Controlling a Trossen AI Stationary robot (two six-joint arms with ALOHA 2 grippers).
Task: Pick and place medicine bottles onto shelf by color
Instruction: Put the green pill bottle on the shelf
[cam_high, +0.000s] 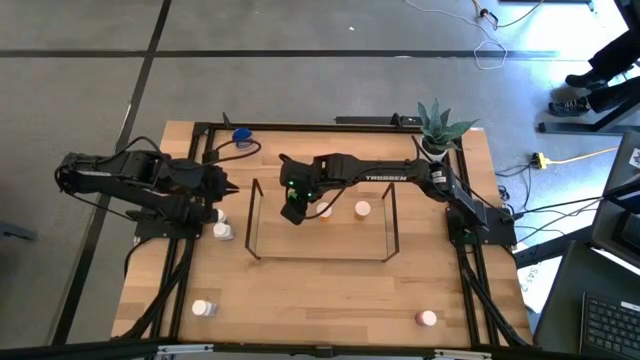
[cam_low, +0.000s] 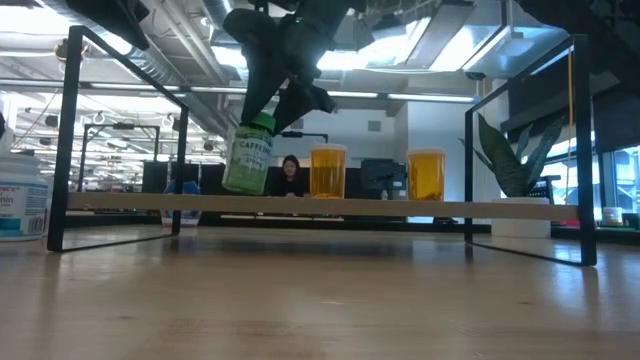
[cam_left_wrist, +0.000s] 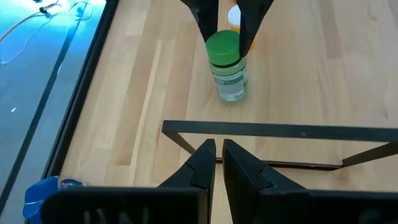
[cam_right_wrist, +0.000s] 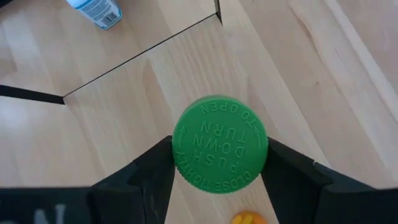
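While right gripper (cam_right_wrist: 219, 180) clasps 1 green bottle (cam_right_wrist: 220, 144), 2 orange bottles (cam_low: 328, 172) shelved, left gripper (cam_left_wrist: 217, 163) clenched empty.

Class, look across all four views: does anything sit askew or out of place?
Yes: the green-capped bottle hangs tilted in the right gripper, its base above the shelf, unlike the two upright orange bottles beside it.

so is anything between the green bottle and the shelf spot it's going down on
Nothing visible: the right gripper holds the green-capped bottle just above bare shelf board, with the two orange bottles off to one side.
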